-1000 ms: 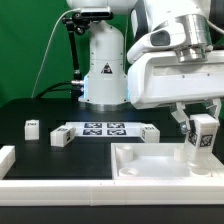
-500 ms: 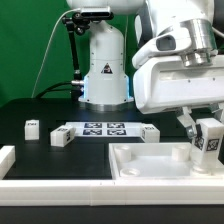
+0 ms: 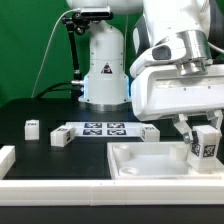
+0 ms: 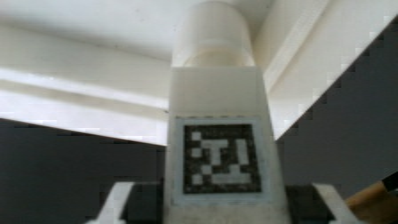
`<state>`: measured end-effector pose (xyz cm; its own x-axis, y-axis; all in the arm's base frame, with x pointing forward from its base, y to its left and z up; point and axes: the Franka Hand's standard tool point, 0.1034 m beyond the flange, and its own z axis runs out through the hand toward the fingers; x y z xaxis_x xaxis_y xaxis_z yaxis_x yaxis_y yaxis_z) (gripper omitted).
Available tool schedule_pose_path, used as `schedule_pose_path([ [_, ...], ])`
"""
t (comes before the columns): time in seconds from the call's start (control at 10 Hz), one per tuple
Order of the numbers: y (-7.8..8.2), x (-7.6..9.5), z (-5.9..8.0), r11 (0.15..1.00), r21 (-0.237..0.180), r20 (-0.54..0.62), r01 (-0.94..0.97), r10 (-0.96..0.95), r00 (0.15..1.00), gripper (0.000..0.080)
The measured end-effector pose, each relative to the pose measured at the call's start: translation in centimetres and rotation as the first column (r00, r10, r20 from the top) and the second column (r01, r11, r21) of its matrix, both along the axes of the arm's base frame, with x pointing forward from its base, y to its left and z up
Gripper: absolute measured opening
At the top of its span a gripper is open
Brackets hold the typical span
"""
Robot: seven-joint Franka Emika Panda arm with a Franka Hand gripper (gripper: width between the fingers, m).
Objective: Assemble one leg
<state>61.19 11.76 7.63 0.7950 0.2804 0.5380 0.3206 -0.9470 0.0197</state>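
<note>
My gripper (image 3: pixel 203 132) is shut on a leg (image 3: pixel 205 143), a small white post with a black-and-white tag on its face. It holds the leg upright over the right part of the large white tray-like part (image 3: pixel 140 172), inside its raised rim. In the wrist view the leg (image 4: pixel 217 120) fills the middle, tag toward the camera, between my two fingers (image 4: pixel 128 200); its round tip is at a round corner post of the tray. Three more legs lie on the black table: one at the left (image 3: pixel 32 127), one beside the marker board (image 3: pixel 60 138), one to its right (image 3: pixel 150 131).
The marker board (image 3: pixel 104 129) lies on the table in front of the white robot base (image 3: pixel 104 65). A white rail (image 3: pixel 60 190) runs along the front edge, with a raised end at the exterior view's left (image 3: pixel 6 158).
My gripper has moved with the leg slightly down, over the tray's right side. The tray has shifted slightly to the left; the other parts have not moved.
</note>
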Motion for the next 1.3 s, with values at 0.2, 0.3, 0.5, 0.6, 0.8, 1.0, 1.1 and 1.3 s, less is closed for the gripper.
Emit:
schedule_pose_path([
  [0.2,-0.53,-0.36,-0.02,1.0,-0.002,0.021,0.008,-0.008,1.0,0.0292],
  [0.3,-0.52,-0.35,-0.01,1.0,-0.002,0.022,0.008,-0.008,1.0,0.0292],
  [0.5,-0.52,-0.35,-0.02,1.0,-0.002,0.022,0.008,-0.008,1.0,0.0538],
  [0.6,-0.52,-0.35,-0.02,1.0,-0.002,0.022,0.008,-0.008,1.0,0.0538],
  [0.8,-0.53,-0.35,-0.02,1.0,-0.002,0.022,0.008,-0.008,1.0,0.0625],
  [1.0,-0.53,-0.35,-0.02,1.0,-0.002,0.022,0.008,-0.008,1.0,0.0648],
  [1.1,-0.53,-0.35,-0.02,1.0,-0.002,0.022,0.008,-0.008,1.0,0.0648],
  [1.3,-0.7,-0.13,0.66,1.0,-0.004,0.02,0.009,-0.009,1.0,0.0648],
])
